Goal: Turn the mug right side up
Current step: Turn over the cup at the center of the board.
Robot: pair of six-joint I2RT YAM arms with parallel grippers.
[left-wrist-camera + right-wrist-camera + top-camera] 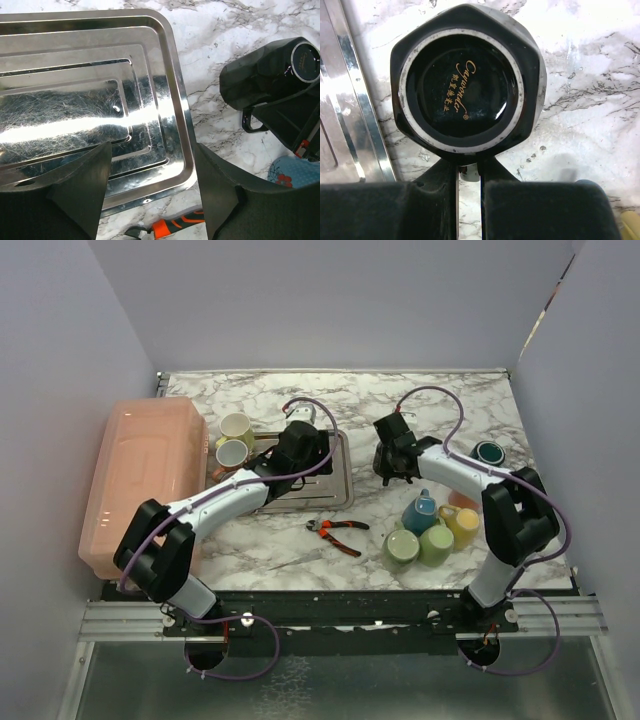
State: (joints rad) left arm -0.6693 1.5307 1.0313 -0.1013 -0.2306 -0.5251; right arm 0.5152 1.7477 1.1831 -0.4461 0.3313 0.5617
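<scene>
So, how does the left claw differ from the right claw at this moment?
The left claw stands open; the right claw is nearly shut. The left claw holds nothing; the right claw pinches the black faceted ceramic mug, which stands bottom up, by its handle. The left claw hangs over a corner of the shiny steel tray; the right claw over the white marble table. Both point down.

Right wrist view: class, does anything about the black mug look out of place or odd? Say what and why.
Yes. The black mug stands upside down on the marble table, beside the metal tray. Its base ring and gold maker's mark face up, with the rim down. The right gripper is pinching its handle.
</scene>
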